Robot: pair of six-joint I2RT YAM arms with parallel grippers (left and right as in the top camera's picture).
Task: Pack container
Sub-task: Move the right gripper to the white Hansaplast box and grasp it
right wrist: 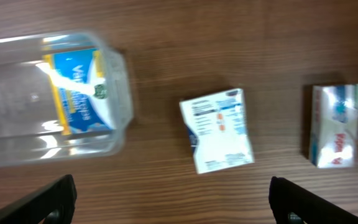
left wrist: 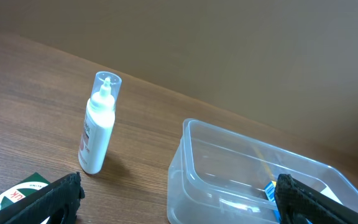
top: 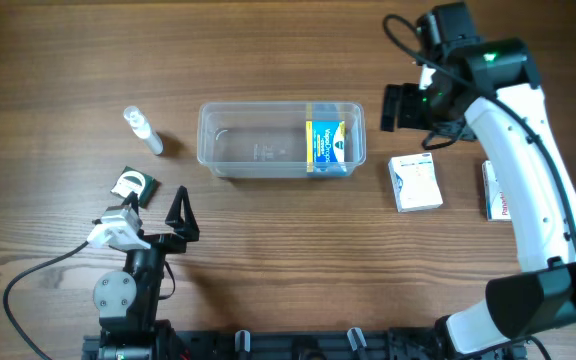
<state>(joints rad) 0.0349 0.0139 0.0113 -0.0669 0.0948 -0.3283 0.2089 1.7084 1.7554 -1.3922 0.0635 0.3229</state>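
**One box packed, the white one likely next**

The right gripper (right wrist: 169, 202) stands wide open and holds nothing. In its wrist view both fingers sit at the bottom edge with bare table between them. The white box (right wrist: 218, 129) lies flat straight ahead of that gap, slightly skewed. The container (right wrist: 48, 99) is off toward one finger's side, and a blue box (right wrist: 79, 90) rests at the container's near end. A red-and-white box (right wrist: 335, 124) lies beyond the opposite finger, well apart from the container.

The left gripper (top: 153, 208) is also spread wide and empty. A small bottle (left wrist: 98, 124) stands upright ahead of one finger, a green packet (left wrist: 18, 188) lies just beside that finger, and the container's corner is ahead of the other.

My reading is that the step in hand is a reach for the next item, probably the white box. That calls for lowering the right jaws over it, turning the wrist to match its skew, and closing across its narrower sides.
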